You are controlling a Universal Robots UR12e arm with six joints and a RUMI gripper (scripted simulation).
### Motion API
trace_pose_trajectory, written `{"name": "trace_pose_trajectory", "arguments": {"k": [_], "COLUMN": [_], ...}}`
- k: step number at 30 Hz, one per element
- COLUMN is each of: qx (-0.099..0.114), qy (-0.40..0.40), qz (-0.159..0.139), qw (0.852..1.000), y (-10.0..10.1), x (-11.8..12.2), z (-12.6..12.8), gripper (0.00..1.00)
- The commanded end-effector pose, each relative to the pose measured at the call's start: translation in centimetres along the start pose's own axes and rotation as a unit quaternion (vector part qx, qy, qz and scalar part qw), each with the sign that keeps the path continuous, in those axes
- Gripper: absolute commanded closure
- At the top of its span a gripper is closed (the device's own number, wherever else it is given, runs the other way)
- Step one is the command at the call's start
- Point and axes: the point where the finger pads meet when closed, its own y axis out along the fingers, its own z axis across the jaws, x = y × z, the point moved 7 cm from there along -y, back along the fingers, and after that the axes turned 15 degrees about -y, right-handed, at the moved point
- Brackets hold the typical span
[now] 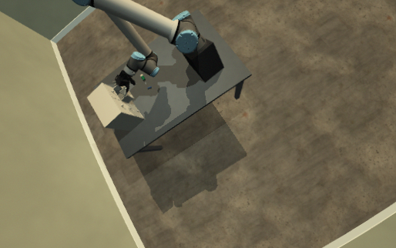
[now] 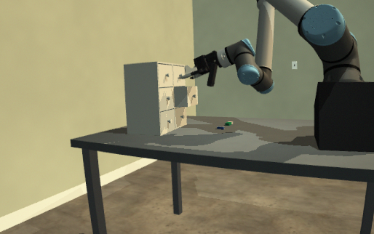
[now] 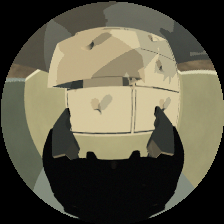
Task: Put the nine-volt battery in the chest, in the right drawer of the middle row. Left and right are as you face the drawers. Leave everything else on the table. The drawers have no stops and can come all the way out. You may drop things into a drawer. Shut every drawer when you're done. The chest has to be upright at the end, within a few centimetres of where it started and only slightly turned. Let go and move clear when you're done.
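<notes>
Dark metal-toned fingers stand wide apart at the end of my gripper [image 1: 120,89] [image 2: 186,77] [image 3: 112,110], with nothing held between them. Through the wrist camera I see them spread before the top row of the pale chest [image 1: 104,102] [image 2: 142,98] [image 3: 120,117], above the one drawer that is out.

That open drawer [image 2: 193,96] [image 3: 95,57] is the right one of the middle row; it juts toward my arm [image 1: 135,17] [image 2: 265,40], its small knob [image 2: 193,96] [image 3: 91,45] facing outward. I cannot make out the nine-volt battery from any of my three cameras, so whether it lies in that drawer I can't tell; the drawer's floor is hidden from me. The other five drawer fronts look closed, and the chest stands upright near one end of the dark table [image 1: 231,65] [image 2: 120,146].

Farther out, on the tabletop in front of the chest, I have a small green piece with a pale end [image 1: 142,78] [image 2: 228,123] and a small blue piece [image 1: 149,88] [image 2: 220,128] near it, apart from each other. Beyond them a black pedestal [image 1: 211,62] [image 2: 343,116] carries the arm, whose pale links and blue joint caps reach back over the table toward the chest.
</notes>
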Motion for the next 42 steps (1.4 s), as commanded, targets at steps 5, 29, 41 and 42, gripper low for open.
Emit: {"name": "trace_pose_trajectory", "arguments": {"k": [5, 29, 41, 42], "qx": [0.000, 0.000, 0.000, 0.000], "qy": [0.000, 0.000, 0.000, 0.000], "qz": [0.000, 0.000, 0.000, 0.000], "qw": [1.000, 1.000, 1.000, 1.000], "y": [-0.4, -5.9, -9.5, -9.9], "x": [-0.1, -1.6, -2.7, -2.8], "z": [0.0, 0.4, 0.7, 0.7], "gripper": [0.00, 0.00, 0.00, 0.00]}}
